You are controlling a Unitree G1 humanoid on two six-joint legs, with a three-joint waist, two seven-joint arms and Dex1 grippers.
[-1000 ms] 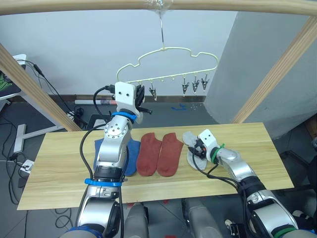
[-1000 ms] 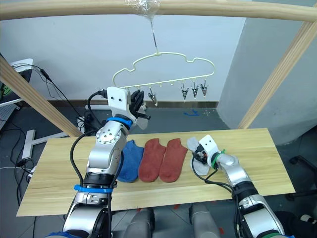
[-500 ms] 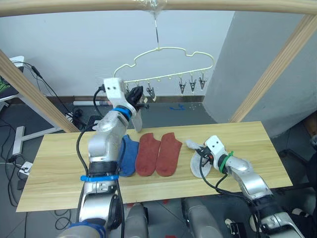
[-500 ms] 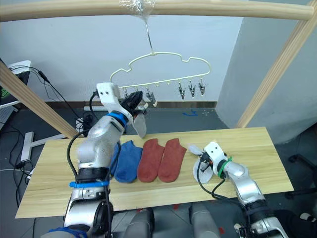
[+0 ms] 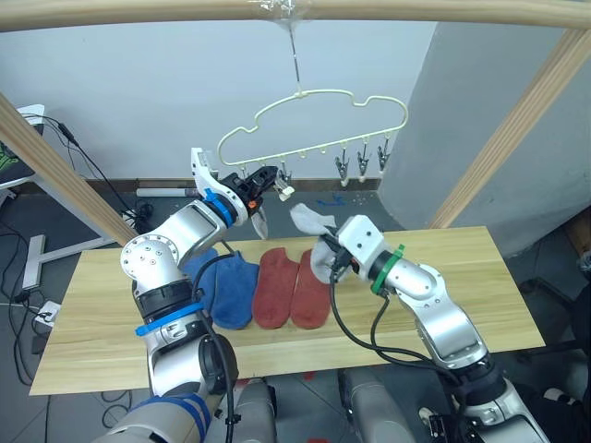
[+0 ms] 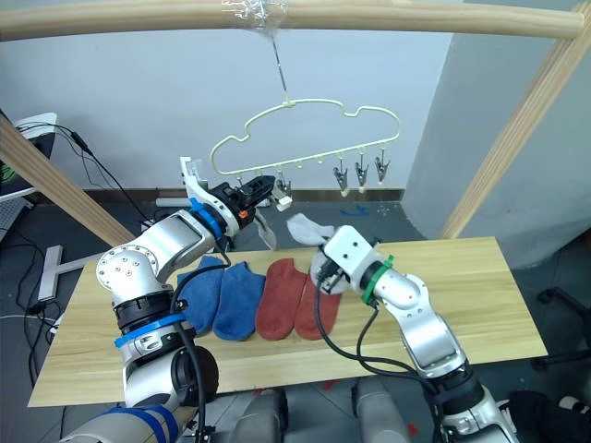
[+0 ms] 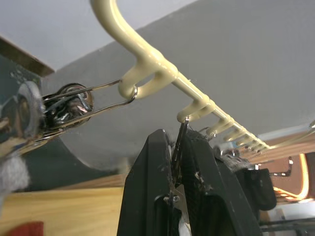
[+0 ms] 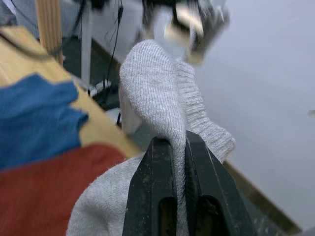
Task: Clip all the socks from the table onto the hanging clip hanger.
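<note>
Right end effector [image 5: 325, 256] has lifted – seemingly clamped – a grey sock [image 5: 312, 221].

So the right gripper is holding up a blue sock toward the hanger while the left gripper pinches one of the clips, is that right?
Not quite: the sock in the right gripper is a light grey sock, not blue, as the right wrist view shows. The two blue socks lie on the table. The left gripper does pinch a clip on the clip hanger.

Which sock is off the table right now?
The light grey sock, pinched in the right gripper and lifted toward the clip hanger. The blue socks and rust red socks lie flat.
</note>
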